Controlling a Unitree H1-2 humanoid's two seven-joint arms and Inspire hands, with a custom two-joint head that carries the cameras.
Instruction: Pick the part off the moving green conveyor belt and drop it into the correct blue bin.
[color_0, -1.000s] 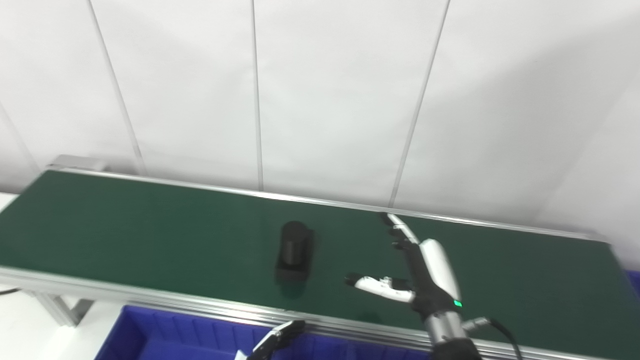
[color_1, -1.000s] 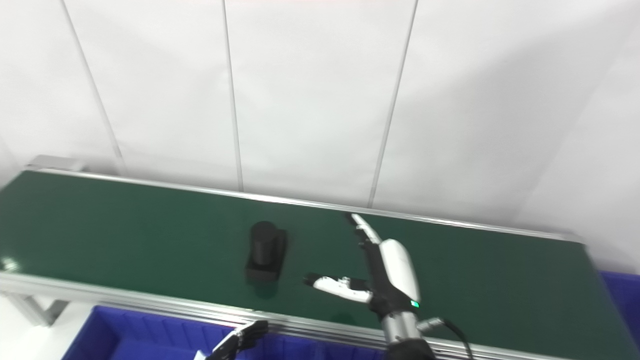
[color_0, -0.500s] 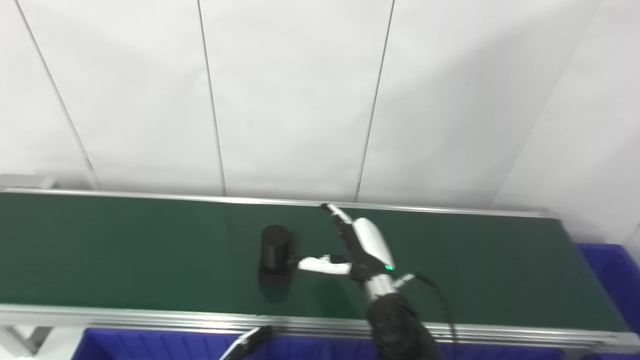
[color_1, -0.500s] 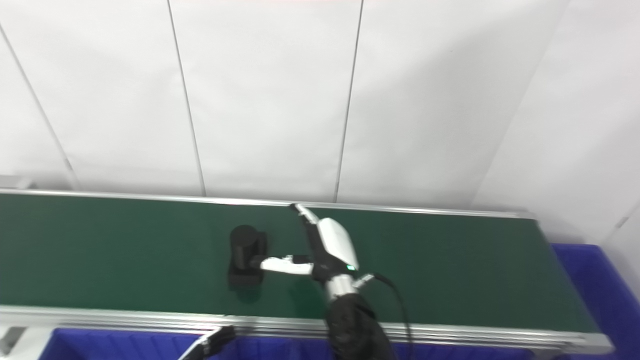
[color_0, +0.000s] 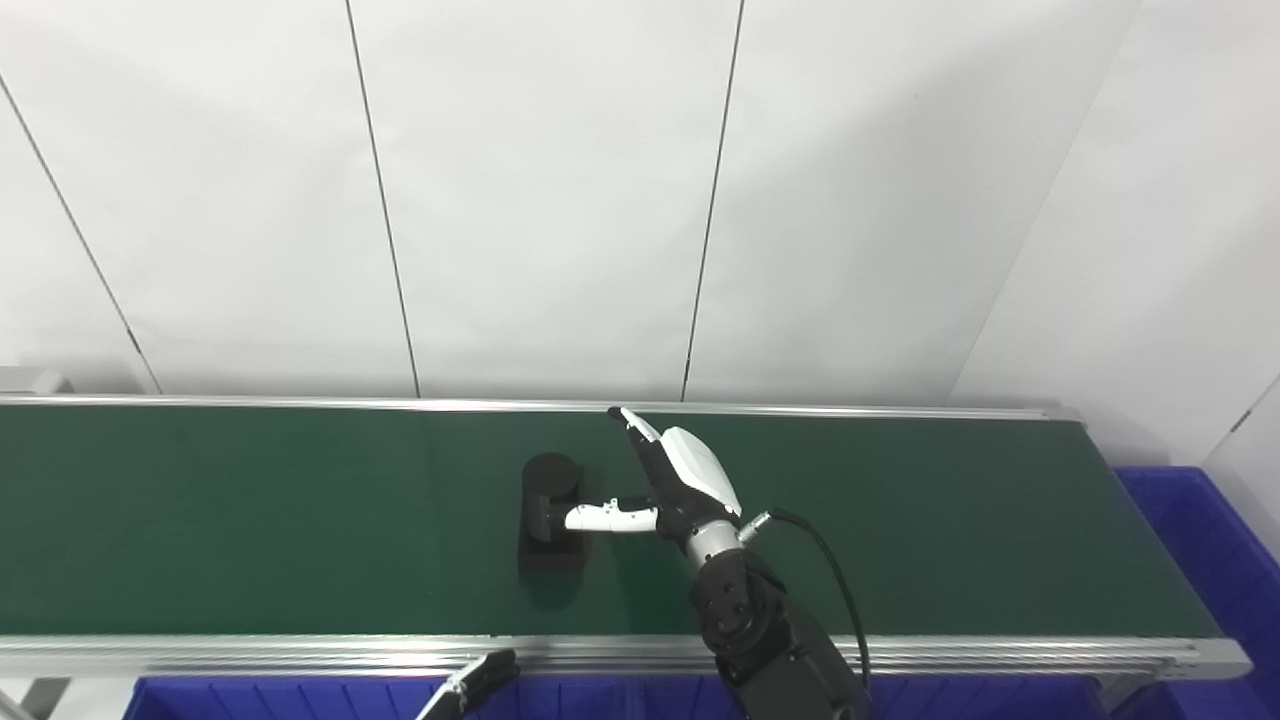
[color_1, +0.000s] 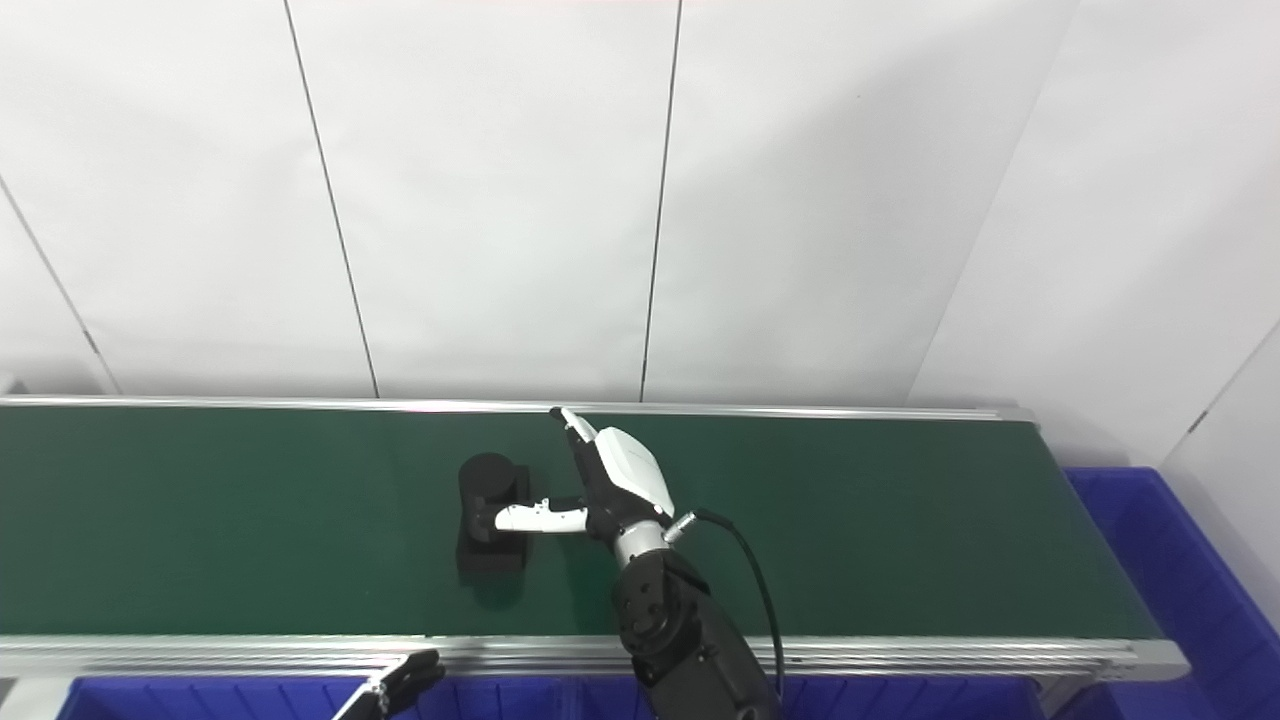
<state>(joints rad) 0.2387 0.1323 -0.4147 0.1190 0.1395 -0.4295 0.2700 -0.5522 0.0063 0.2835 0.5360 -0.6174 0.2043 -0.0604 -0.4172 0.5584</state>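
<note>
A black part (color_0: 547, 500), a short cylinder on a flat base, stands on the green conveyor belt (color_0: 250, 520) near its middle. My right hand (color_0: 672, 485) reaches over the belt just right of it, open, fingers stretched toward the far rail and the thumb (color_0: 600, 517) lying against the part's right side. Nothing is gripped. Of my left hand (color_0: 470, 688), only dark fingertips show at the bottom edge below the belt's near rail; whether it is open or shut is not visible.
Blue bins lie under the belt's near rail (color_0: 250, 700) and at its right end (color_0: 1200, 530). Aluminium rails edge the belt front and back. A white panelled wall (color_0: 550, 200) rises behind. A black cable (color_0: 830, 570) loops off my right wrist.
The camera has swung, shifting the whole picture. My right hand has closed the gap to the part: its thumb, apart a second ago, now rests against the part's side.
</note>
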